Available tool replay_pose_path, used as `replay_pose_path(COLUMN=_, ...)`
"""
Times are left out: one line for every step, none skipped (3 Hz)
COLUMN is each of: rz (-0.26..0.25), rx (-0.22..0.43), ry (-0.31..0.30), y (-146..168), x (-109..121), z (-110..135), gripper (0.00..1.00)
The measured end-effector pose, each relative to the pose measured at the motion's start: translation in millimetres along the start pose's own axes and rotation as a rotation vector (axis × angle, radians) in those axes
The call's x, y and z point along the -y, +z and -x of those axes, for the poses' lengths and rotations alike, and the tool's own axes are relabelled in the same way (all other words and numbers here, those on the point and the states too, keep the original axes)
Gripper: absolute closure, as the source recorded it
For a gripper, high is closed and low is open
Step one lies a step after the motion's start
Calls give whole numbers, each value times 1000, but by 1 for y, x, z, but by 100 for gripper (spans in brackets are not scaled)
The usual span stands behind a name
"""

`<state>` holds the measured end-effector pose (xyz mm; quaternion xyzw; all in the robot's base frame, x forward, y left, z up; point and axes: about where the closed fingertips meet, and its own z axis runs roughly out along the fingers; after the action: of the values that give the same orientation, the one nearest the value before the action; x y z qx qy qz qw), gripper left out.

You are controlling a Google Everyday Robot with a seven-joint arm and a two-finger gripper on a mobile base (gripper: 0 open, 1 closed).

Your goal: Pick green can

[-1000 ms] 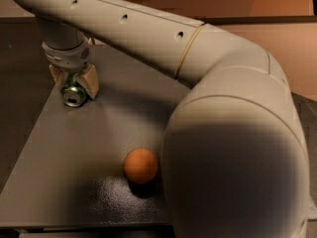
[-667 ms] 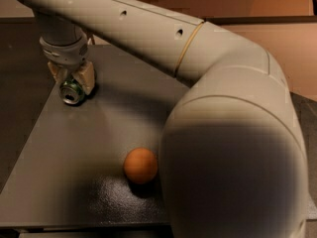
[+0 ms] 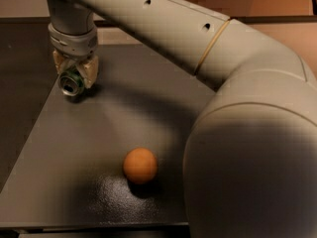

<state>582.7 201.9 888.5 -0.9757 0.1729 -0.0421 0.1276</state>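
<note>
The green can (image 3: 70, 82) is at the far left of the grey table (image 3: 99, 133), tilted so its silver top faces the camera. My gripper (image 3: 74, 76) hangs from the arm above it, and its pale fingers (image 3: 89, 71) are closed on either side of the can. The can appears raised slightly, with a shadow on the table beneath it. An orange ball (image 3: 140, 165) lies near the front of the table, well apart from the gripper.
My large pale arm (image 3: 237, 133) fills the right half of the view and hides that side of the table. The table's left edge runs just beside the can. The black snack bar wrapper is not in view.
The gripper with the can between its fingers has risen a little and shifted slightly up in the view. The orange ball has not moved.
</note>
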Motion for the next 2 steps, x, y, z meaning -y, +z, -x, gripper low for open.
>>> replay_pose_path(rz=-101, rx=36, ry=65, y=-31, x=-13, z=0, gripper=100)
replay_pose_path(rz=-195, rx=59, ry=93, y=-74, x=-28, z=-3, gripper=100)
